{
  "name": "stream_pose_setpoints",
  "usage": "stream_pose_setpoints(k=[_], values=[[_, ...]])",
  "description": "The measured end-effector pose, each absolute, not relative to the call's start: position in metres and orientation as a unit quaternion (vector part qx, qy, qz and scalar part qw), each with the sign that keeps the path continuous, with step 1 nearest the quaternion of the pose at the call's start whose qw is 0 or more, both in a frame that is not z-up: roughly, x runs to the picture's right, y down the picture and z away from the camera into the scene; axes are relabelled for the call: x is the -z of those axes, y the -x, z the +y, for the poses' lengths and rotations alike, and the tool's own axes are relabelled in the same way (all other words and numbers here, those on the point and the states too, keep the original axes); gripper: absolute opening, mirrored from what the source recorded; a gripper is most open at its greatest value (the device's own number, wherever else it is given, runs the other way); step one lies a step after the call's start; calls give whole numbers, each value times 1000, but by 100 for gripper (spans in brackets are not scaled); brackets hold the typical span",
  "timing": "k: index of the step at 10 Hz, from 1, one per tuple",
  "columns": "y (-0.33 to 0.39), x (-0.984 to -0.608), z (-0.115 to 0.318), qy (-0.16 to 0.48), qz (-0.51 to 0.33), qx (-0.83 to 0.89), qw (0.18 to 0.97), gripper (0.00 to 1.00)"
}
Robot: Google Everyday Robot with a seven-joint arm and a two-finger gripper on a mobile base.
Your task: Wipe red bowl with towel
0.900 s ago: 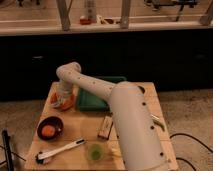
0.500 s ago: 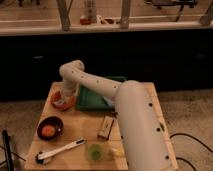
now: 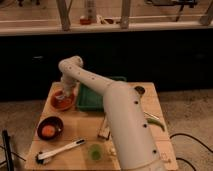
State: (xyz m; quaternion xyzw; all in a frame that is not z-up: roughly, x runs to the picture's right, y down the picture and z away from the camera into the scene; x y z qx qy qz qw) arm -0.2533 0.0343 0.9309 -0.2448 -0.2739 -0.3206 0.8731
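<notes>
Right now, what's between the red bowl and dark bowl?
Camera view: bare tabletop between red bowl and dark bowl; gripper is at the red bowl.

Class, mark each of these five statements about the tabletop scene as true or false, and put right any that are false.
1. The tool is over the red bowl. True.
2. The dark bowl is empty. False: it holds an orange object.
3. The green tray lies next to the red bowl. True.
4. The white-handled brush lies inside the green tray. False: it lies on the table, near its front edge.
5. The small green cup stands near the table's front edge. True.
</notes>
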Motion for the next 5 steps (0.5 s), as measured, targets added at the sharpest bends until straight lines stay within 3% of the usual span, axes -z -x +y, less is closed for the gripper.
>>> stream_pose_setpoints(k=[5], values=[[294, -939, 56, 263, -314, 346, 844, 0]])
